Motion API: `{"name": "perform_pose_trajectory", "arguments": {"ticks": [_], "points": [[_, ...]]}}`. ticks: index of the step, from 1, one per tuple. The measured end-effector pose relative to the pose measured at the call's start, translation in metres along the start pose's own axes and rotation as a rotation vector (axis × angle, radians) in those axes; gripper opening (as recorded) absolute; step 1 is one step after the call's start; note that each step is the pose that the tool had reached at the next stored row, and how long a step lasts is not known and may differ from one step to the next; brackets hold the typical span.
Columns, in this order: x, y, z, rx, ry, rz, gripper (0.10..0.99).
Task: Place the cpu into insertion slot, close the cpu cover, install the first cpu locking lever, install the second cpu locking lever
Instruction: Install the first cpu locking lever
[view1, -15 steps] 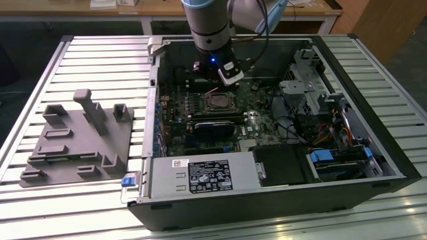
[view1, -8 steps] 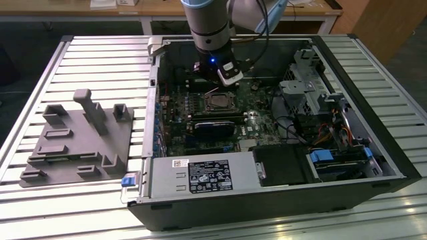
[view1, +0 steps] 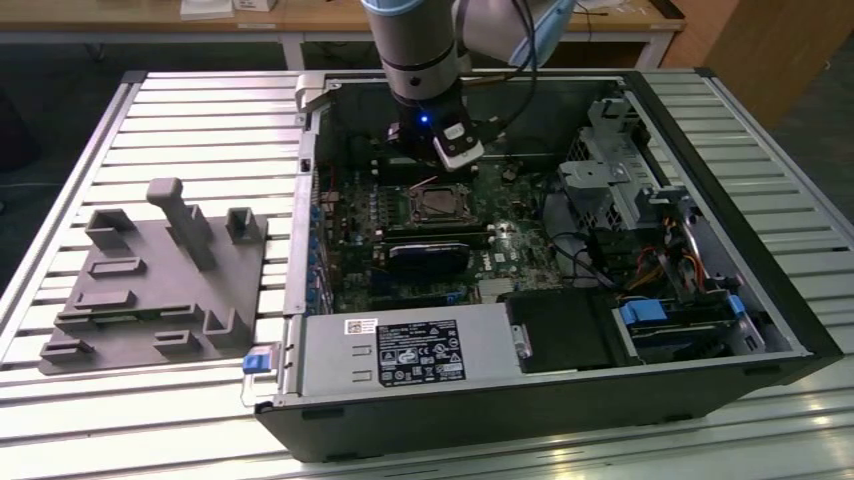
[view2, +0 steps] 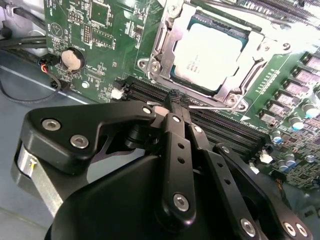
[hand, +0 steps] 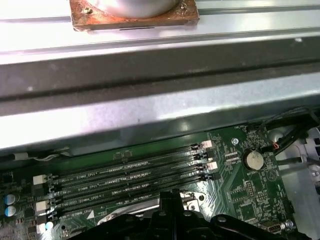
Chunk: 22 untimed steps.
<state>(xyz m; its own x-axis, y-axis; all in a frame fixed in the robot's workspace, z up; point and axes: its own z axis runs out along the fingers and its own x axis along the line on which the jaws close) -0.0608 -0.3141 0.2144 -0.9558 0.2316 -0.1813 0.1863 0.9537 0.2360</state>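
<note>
Exterior view: open PC case (view1: 534, 420) lies on the slatted tabletop (view1: 174, 120). The arm drops in from top centre of frame, w/ the gripper (view1: 434, 165) over the motherboard (view1: 521, 255), just above the socket in the frame. The cpu (view1: 437, 207) sits in the socket near frame centre. Second wrist view: cpu cover (view2: 162, 47) lies flat round the chip, metal top showing thru the window. Gripper is pinched closed, tips together, just beside a thin lever wire (view2: 212, 106) that runs btwn socket edge and RAM slots (view2: 145, 90); can't tell if they touch it. Coin cell (view2: 71, 60) sits on the board, apart from the socket. Grey fixture plate (view1: 134, 300) on the tabletop at the exterior view's left, well apart from the case.
</note>
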Motion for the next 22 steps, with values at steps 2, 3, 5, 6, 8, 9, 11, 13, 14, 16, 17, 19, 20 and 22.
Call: {"name": "perform_pose_trajectory", "arguments": {"ticks": [2, 3, 5, 6, 8, 9, 11, 13, 14, 16, 17, 19, 20, 22], "points": [[0.0006, 0.0021, 0.0008, 0.005, -0.0015, 0.001, 0.106], [0.0009, 0.0032, 0.0012, 0.008, -0.0023, 0.002, 0.106], [0.0015, 0.0053, 0.0020, 0.013, -0.0040, 0.003, 0.106], [0.0018, 0.0063, 0.0024, 0.016, -0.0050, 0.004, 0.106], [0.0023, 0.0082, 0.0032, 0.021, -0.0070, 0.006, 0.106], [0.0026, 0.0091, 0.0035, 0.024, -0.0081, 0.008, 0.106], [0.0030, 0.0104, 0.0042, 0.028, -0.0105, 0.012, 0.106], [0.0034, 0.0116, 0.0048, 0.032, -0.0132, 0.015, 0.106], [0.0036, 0.0121, 0.0051, 0.034, -0.0146, 0.017, 0.106], [0.0039, 0.0129, 0.0057, 0.036, -0.0171, 0.022, 0.106], [0.0041, 0.0132, 0.0061, 0.037, -0.0183, 0.024, 0.106], [0.0044, 0.0139, 0.0066, 0.038, -0.0205, 0.028, 0.106], [0.0045, 0.0143, 0.0068, 0.039, -0.0212, 0.029, 0.106], [0.0048, 0.0149, 0.0072, 0.039, -0.0229, 0.032, 0.106]]}}
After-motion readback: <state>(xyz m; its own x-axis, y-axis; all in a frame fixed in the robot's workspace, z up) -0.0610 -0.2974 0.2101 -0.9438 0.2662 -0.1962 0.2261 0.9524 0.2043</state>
